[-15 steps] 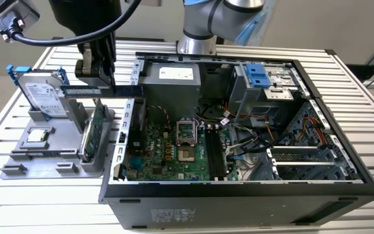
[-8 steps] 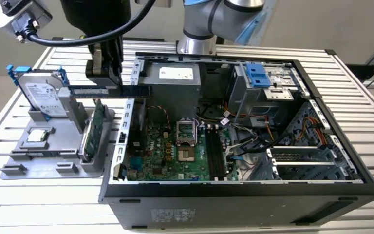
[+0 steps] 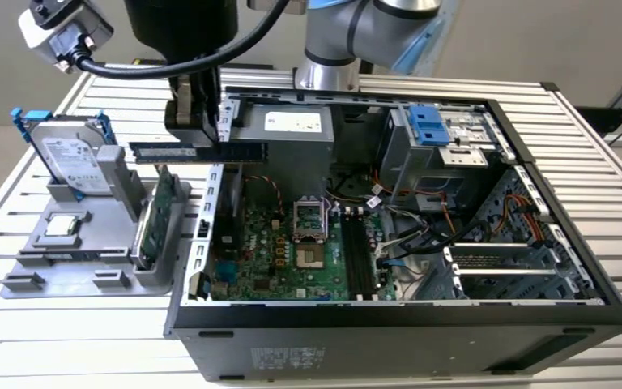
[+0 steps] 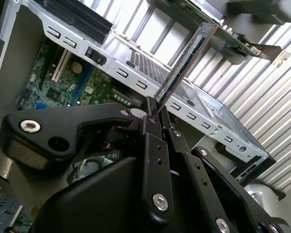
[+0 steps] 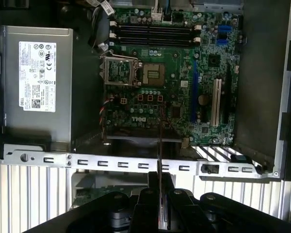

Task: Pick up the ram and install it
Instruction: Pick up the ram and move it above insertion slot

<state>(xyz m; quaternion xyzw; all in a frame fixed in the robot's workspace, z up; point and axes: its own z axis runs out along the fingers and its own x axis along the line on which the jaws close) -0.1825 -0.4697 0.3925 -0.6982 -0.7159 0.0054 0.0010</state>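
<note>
Hanging level in the air, the ram [image 3: 198, 151] is pinched tight by the gripper [image 3: 205, 136], right over the computer case [image 3: 398, 320] wall nearest the gray tray [image 3: 30, 284].

1. One ram [image 3: 198, 151] stick.
2. One gripper [image 3: 205, 136].
3. One open computer case [image 3: 398, 332], with one motherboard [image 3: 279, 243] and one power supply [image 3: 292, 130] inside.
4. One hard drive [image 3: 68, 154] with blue rails.
5. One green expansion card [image 3: 151, 223].
6. One processor chip [image 3: 65, 225].
7. One grey holder tray [image 3: 74, 284].
</note>
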